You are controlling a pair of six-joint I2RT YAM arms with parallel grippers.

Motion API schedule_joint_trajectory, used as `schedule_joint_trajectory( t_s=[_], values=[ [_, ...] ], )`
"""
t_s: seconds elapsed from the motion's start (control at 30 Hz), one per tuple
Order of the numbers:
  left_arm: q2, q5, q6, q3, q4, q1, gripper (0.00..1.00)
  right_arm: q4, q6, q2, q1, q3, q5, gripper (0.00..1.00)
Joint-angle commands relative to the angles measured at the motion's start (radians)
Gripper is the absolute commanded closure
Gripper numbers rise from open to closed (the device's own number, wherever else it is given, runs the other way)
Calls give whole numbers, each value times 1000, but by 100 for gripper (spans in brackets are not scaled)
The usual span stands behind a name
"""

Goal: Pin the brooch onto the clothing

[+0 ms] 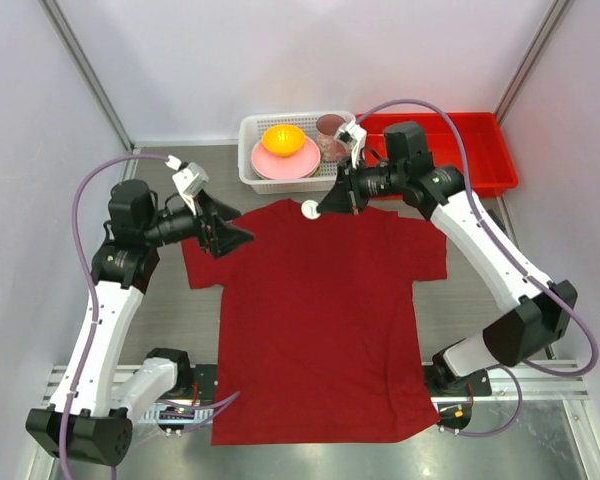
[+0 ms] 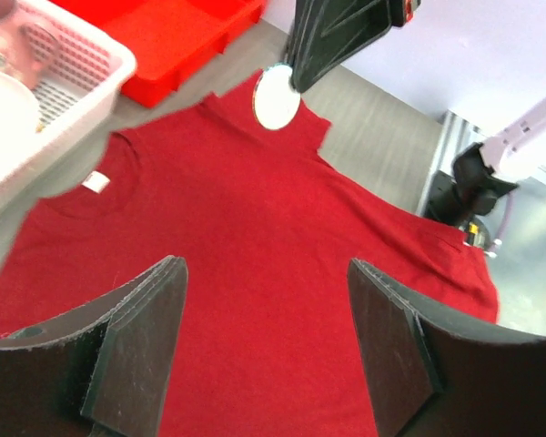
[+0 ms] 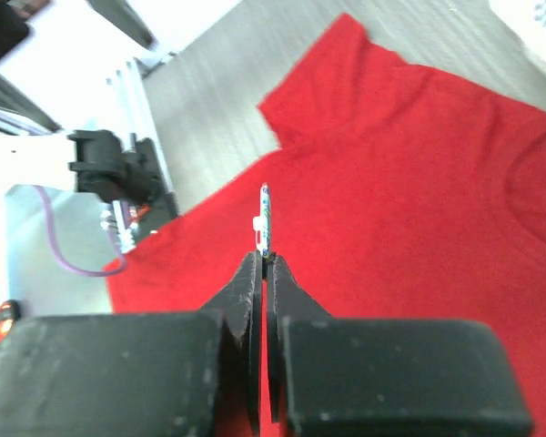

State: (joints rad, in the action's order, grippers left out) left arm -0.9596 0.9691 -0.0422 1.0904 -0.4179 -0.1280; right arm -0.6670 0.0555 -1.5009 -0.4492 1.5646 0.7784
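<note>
The clothing is a dark red T-shirt lying flat on the table, collar toward the back, with a small white label inside the neck. My right gripper hovers above the collar, shut on the brooch, a small pale round disc. The left wrist view shows the brooch face-on; in the right wrist view the brooch is edge-on, sticking out past the right gripper. My left gripper stands open above the shirt's left shoulder, and nothing sits in the left gripper.
A white basket at the back holds a pink plate, an orange bowl and a cup. A red plastic tray stands to its right. Metal rails run along the near edge.
</note>
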Motion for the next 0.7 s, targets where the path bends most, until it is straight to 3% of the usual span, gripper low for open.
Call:
schedule_joint_trajectory(
  t_s=[0.0,0.13,0.23,0.43,0.67],
  values=[
    [12,82,-174,-90,140,-15,26,266,-316,96,-45,-112,114,99],
    [-4,14,-264,-116,192,-90,23,357,-409,149,-66,-215,53,99],
    [-1,-140,-329,-126,214,-166,20,432,-485,151,-86,-248,22,99],
    [-5,-190,-531,-225,404,-186,20,399,-450,166,-123,-239,-45,99],
    [16,-260,-570,-258,487,-248,21,362,-414,176,-166,-233,-90,99]
  ],
)
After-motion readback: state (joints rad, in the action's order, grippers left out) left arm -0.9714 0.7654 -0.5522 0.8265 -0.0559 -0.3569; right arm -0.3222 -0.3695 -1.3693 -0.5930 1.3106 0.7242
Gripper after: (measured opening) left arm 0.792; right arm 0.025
